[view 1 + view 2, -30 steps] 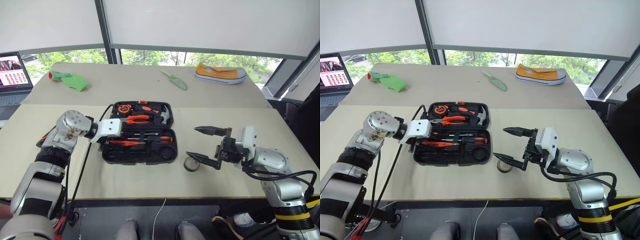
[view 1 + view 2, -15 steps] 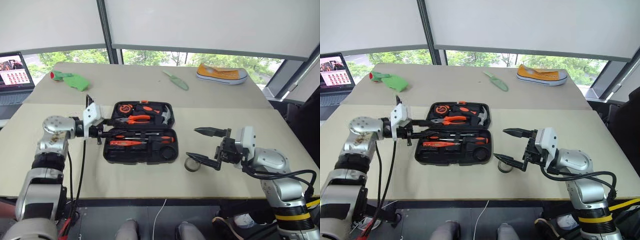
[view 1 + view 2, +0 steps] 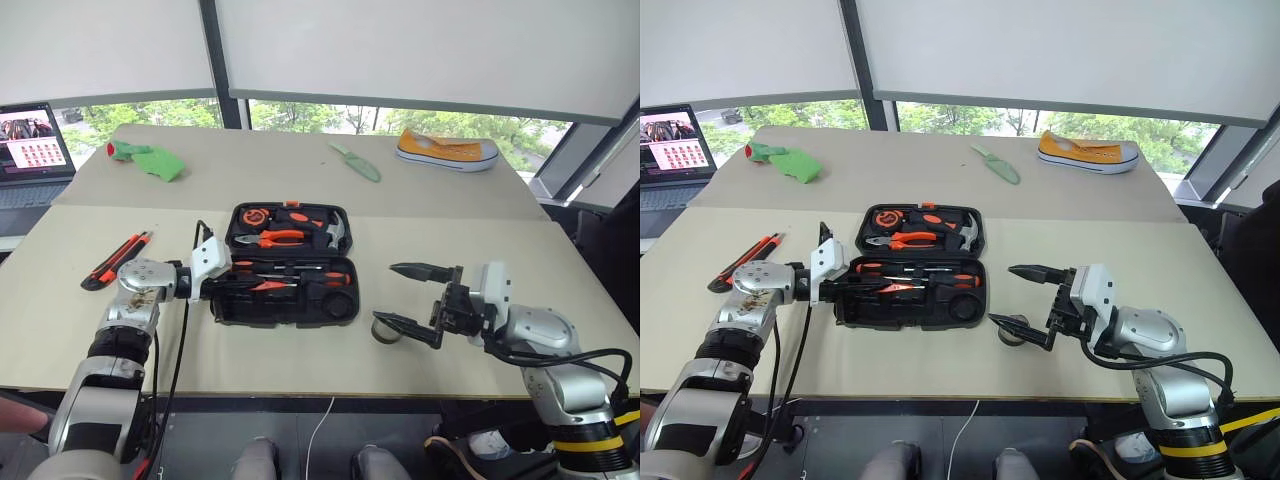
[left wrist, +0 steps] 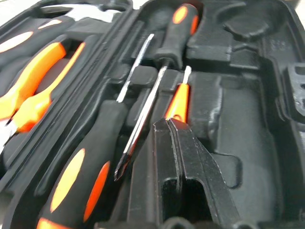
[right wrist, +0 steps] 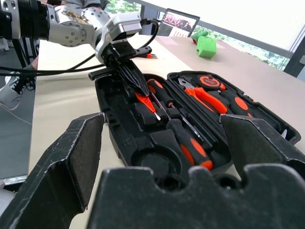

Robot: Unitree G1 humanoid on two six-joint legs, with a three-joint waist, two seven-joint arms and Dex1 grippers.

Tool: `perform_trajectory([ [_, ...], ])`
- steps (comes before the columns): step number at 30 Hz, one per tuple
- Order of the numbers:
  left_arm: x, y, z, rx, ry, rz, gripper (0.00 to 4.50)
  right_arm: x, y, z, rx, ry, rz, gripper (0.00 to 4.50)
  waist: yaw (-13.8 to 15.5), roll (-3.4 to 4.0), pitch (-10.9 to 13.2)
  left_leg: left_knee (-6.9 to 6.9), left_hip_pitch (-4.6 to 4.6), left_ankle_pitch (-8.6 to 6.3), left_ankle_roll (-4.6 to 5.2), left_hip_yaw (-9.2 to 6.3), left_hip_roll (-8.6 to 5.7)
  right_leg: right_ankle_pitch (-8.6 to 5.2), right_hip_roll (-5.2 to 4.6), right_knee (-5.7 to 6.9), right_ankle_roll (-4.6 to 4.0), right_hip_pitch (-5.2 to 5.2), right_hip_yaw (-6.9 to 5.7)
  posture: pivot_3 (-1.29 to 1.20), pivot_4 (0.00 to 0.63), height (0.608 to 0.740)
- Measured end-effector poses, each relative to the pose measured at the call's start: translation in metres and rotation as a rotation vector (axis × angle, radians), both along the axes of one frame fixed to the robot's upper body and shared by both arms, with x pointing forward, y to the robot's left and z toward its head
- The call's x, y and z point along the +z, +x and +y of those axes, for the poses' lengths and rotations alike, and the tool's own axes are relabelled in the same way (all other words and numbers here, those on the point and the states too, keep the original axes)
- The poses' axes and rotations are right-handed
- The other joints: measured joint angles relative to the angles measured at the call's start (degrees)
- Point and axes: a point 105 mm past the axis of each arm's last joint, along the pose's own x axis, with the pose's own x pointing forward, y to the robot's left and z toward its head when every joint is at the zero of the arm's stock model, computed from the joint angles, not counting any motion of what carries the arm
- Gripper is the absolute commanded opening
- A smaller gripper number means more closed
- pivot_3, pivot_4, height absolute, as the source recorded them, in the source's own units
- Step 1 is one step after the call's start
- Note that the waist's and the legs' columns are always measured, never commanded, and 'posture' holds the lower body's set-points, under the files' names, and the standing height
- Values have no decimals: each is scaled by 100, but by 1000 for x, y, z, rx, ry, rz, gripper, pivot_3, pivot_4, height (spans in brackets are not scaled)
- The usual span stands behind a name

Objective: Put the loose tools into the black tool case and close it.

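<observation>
Case: open at table middle; two screwdrivers and slim one slotted.
Left claw: closed, tips over slim one.
Right claw: wide open, empty, above tape.
Left to do: tape, knife, closing.

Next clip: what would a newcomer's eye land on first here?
The open black tool case at the table's centre, orange handles bright inside. The left gripper, shut, dips into its near half over the small all-orange screwdriver. The right gripper gapes wide to the case's right, above the grey tape roll; the utility knife lies apart at far left.
</observation>
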Motion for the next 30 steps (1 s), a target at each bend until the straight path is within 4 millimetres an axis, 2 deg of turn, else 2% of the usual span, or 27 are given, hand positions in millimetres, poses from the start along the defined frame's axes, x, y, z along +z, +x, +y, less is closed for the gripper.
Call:
perform_trajectory([
  [8, 0, 9, -1, 73, -2, 32, 15, 0, 1, 0, -9, 4, 0, 4500, -7, 30, -19, 10, 8, 1, 1, -7, 0, 3, 4, 1, 3, 11, 2, 0, 150, 740],
  [11, -2, 2, 6, 106, -108, 52, 723, -1, 0, -1, -17, 8, 4, 4500, -43, 32, -20, 10, 6, 0, 1, -7, 2, 3, 6, 0, 1, 8, 5, 0, 150, 740],
  [13, 3, -8, 14, 142, -228, 44, 1499, -3, -1, -2, -23, 11, 12, 4500, -88, 32, -20, 8, 4, -1, 2, -9, 5, 3, 8, 0, 1, 5, 6, 0, 150, 740],
  [15, 7, -20, 31, 213, -330, 23, 2270, -5, -2, -5, -35, 25, 21, 4500, -130, 31, -20, 6, 4, -2, 4, -12, 8, 3, 11, 0, 0, 5, 5, 0, 150, 740],
  [18, 13, -38, 66, 377, -396, -38, 3308, -5, -2, -3, -38, 66, 18, 4500, -161, 32, -20, 4, 6, -2, 4, -15, 11, 5, 13, 1, -4, 5, 5, 0, 150, 740],
  [19, 14, -47, 80, 445, -412, -61, 3771, -4, -3, -3, -35, 78, 12, 4500, -168, 32, -20, 4, 7, -2, 4, -15, 12, 5, 13, 0, -4, 6, 5, 0, 150, 740],
  [21, 11, -67, 111, 611, -443, -88, 4416, -6, -4, -2, -33, 90, 13, 4500, -165, 32, -20, 4, 9, -2, 3, -13, 14, 5, 11, -1, -5, 7, 4, 0, 150, 740],
  [22, 8, -79, 129, 719, -459, -100, 4467, -7, -5, -2, -33, 97, 15, 4500, -158, 31, -20, 4, 9, -2, 3, -12, 14, 5, 9, -1, -5, 7, 3, 0, 150, 740],
  [26, -1, -122, 183, 1052, -514, -161, 4467, -7, -6, 2, -27, 125, -1, 4500, -118, 30, -19, 4, 12, -3, 0, -6, 10, 3, -7, -6, -8, 8, -2, 0, 150, 740],
  [30, -17, -164, 219, 1308, -539, -179, 4467, -8, -6, 4, -25, 124, -22, 4500, -78, 19, -26, 4, 15, -29, -41, -2, 4, -12, -22, -9, -34, -2, -14, 0, 150, 740],
])
